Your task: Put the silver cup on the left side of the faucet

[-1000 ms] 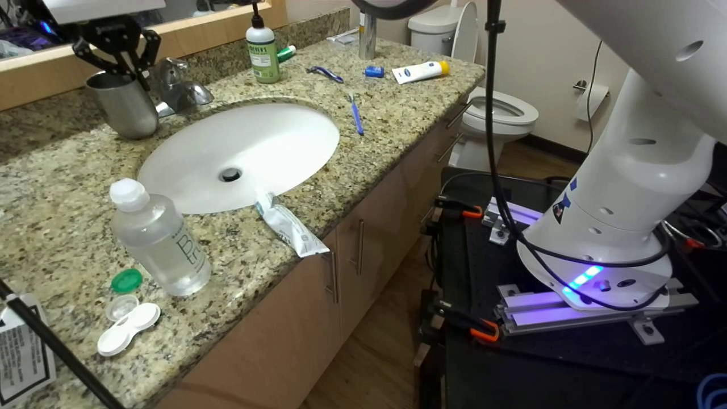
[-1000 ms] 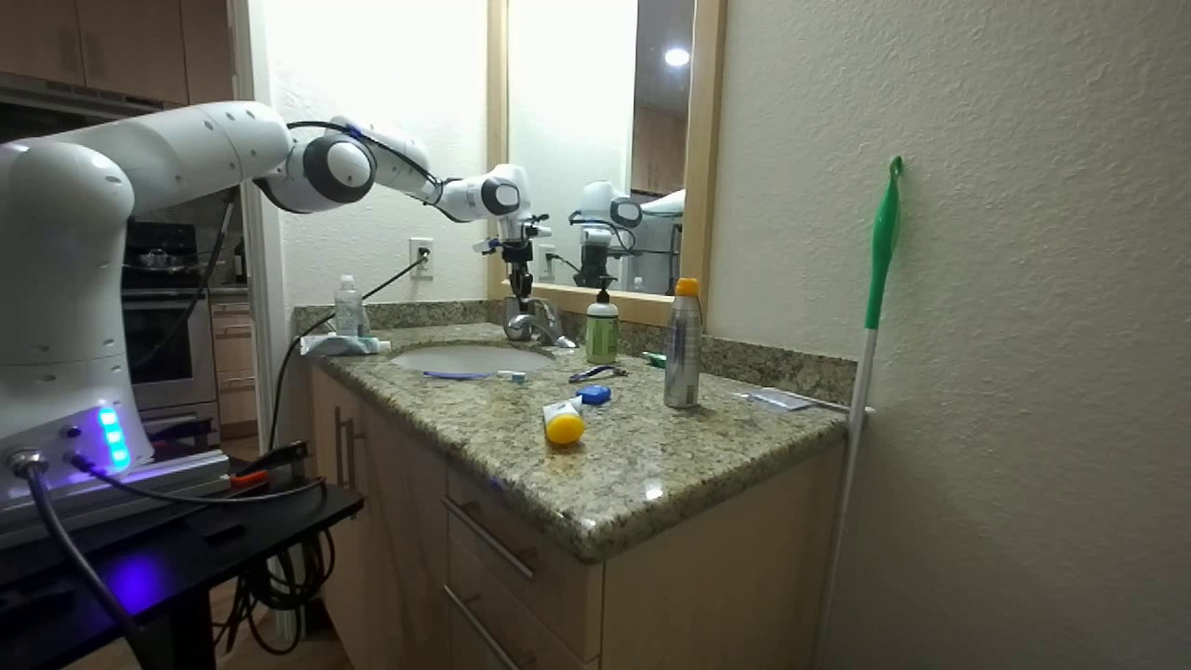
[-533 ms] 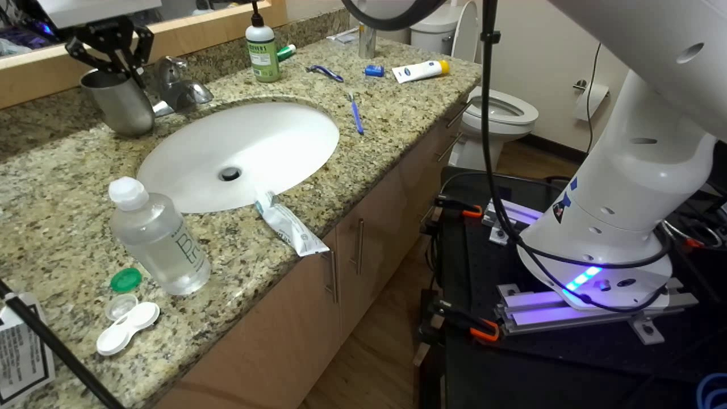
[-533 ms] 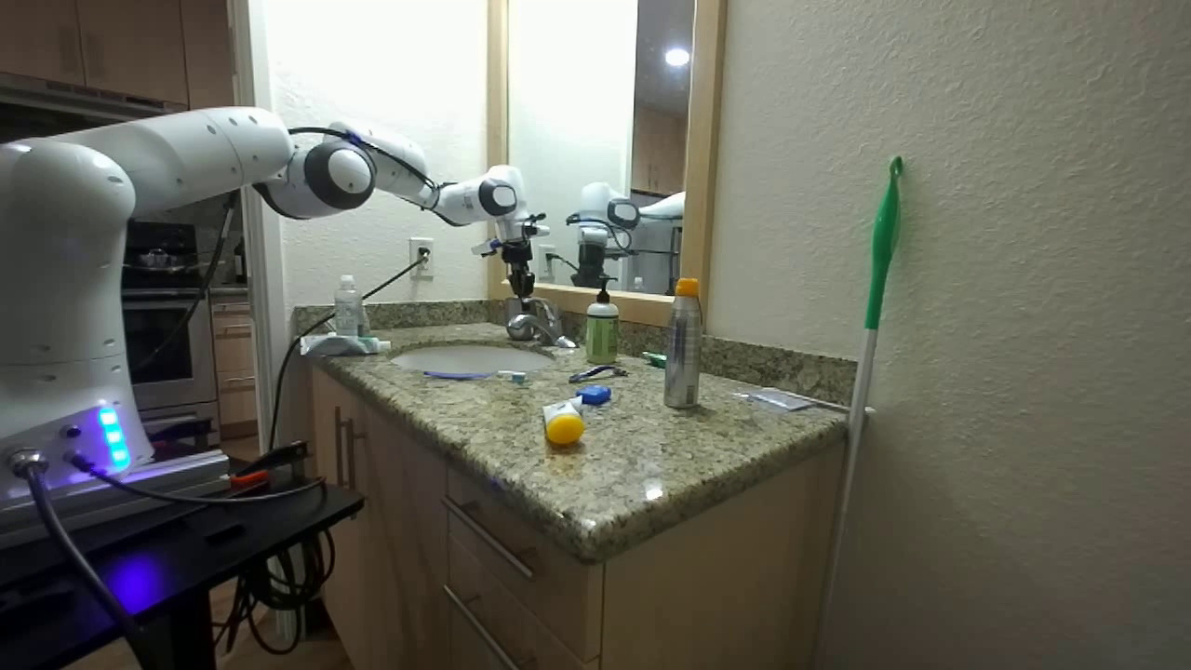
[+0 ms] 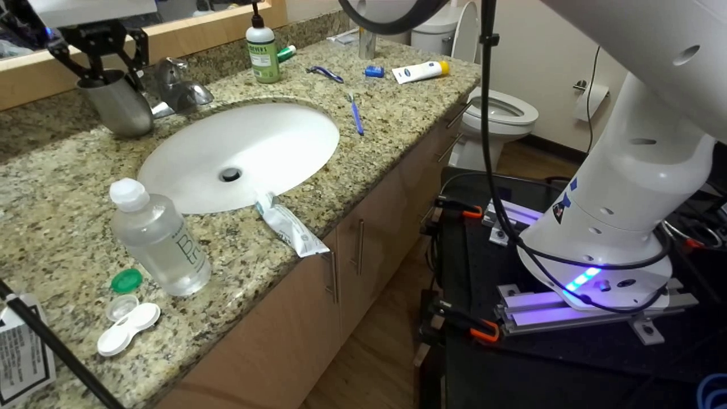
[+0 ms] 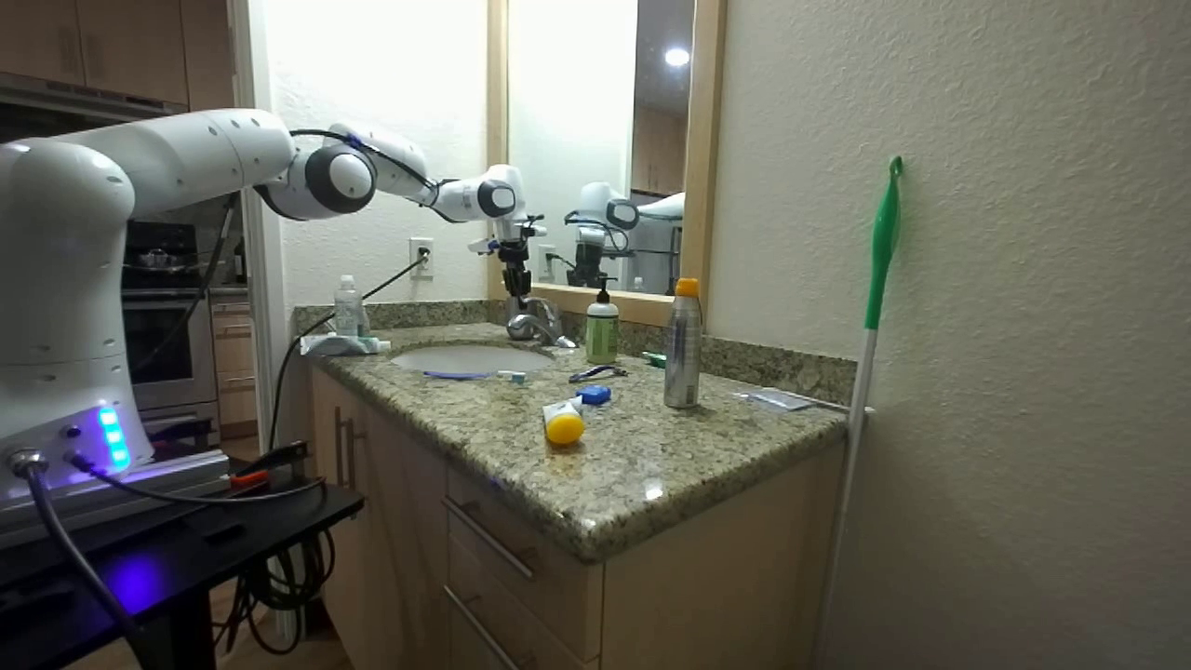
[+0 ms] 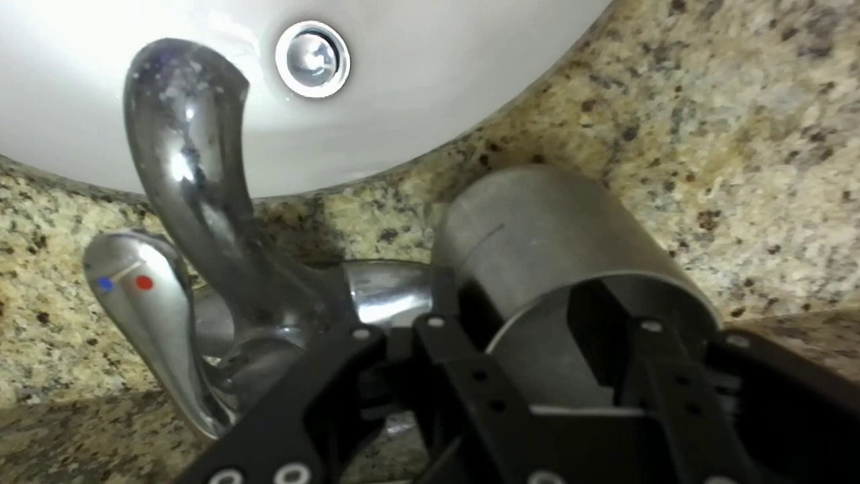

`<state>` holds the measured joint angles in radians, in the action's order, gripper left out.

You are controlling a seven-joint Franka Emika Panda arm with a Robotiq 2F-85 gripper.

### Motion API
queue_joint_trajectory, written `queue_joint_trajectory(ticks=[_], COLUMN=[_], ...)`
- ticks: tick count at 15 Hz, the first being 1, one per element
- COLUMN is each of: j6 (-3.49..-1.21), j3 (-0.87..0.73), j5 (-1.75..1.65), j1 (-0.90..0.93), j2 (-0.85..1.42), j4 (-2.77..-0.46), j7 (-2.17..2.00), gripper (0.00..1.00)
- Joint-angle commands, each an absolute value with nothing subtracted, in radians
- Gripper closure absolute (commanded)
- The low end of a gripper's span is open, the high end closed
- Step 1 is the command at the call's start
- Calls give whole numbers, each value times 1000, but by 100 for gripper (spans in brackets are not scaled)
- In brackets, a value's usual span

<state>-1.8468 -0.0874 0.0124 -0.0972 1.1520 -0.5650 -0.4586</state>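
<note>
The gripper (image 7: 537, 316) has its fingers (image 7: 677, 396) set well apart and clamps nothing. One wall of the silver cup (image 7: 537, 232) lies between them; whether either finger touches it cannot be told. The inner finger is over or within the cup mouth; its depth cannot be read. The outer finger is outside the cup, on the side toward the faucet (image 7: 228, 255).

The silver cup rests on the granite counter (image 5: 57, 170) below the fingers, mouth facing them. The faucet is just beside the cup, past the outer finger; in an exterior view, the cup (image 5: 120, 108) is to the left of the faucet. The spout reaches over the sink (image 7: 430, 101), which lies on the spout side of the fingers, its drain (image 7: 313, 59) farther out.

Past the faucet, on the outer-finger side, the soap bottle (image 5: 263, 57) stands upright. Farther along that side are the razor (image 5: 325, 72), the toothbrush (image 5: 356, 116) and the metal can (image 6: 682, 358). On the inner-finger side, well apart from the fingers, the clear bottle (image 5: 162, 244) stands upright; the lens case (image 5: 129, 328) lies near its base.
</note>
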Motion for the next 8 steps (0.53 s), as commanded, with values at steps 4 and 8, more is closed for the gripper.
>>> queue_joint_trajectory(ticks=[4, 8], j6=[-1779, -1646], j3=[-28, -12], j5=[59, 70], j1=[-85, -77], j2=[1061, 1047], j4=[-501, -358], j7=[-456, -428], gripper=[2, 0])
